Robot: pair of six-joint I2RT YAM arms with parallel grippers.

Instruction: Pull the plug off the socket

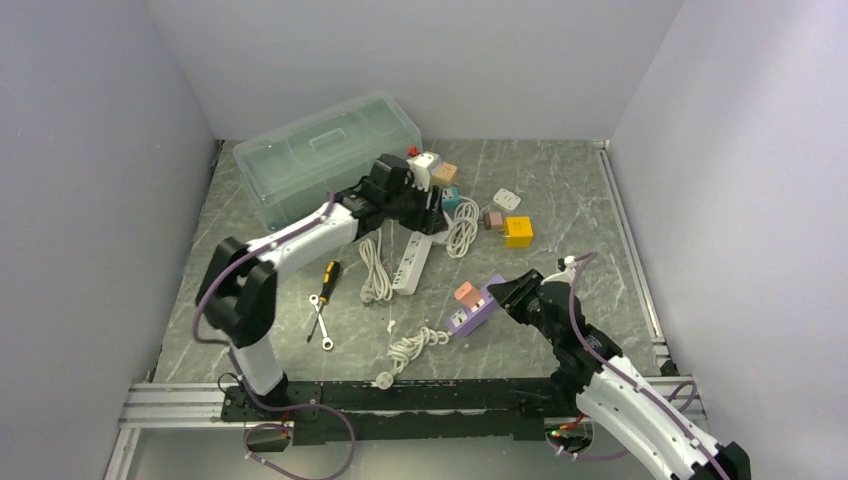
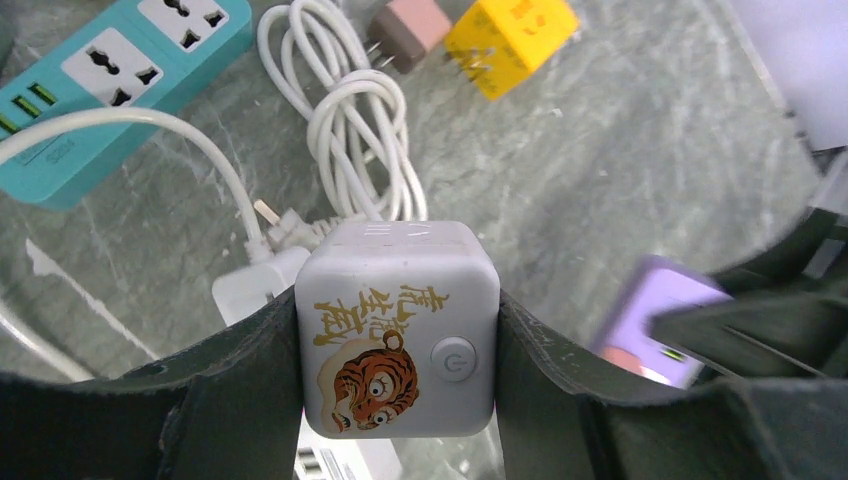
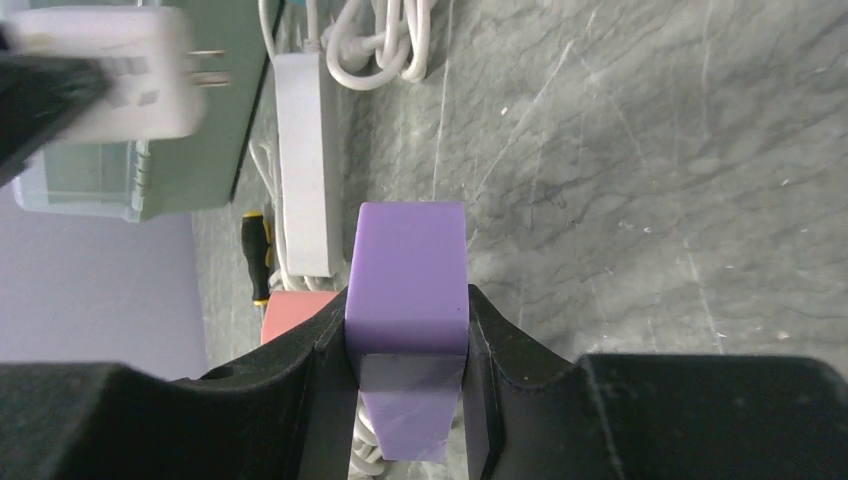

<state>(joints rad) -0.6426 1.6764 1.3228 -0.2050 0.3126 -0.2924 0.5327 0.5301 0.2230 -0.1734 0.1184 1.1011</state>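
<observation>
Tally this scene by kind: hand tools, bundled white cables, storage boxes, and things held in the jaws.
Hand tools: 2, a screwdriver and a wrench
Bundled white cables: 3
Clear storage box: 1
Held in the jaws: 2, a grey tiger cube and a purple socket block
Total: 8

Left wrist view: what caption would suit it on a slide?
Left gripper clamps a grey tiger-sticker cube adapter, coiled white cable and teal power strip beyond.

Box point(image 1: 330, 155) back left, power strip point(image 1: 411, 262) before it (screwdriver point(image 1: 327, 275) leftward), socket block point(image 1: 469, 317) front right
</observation>
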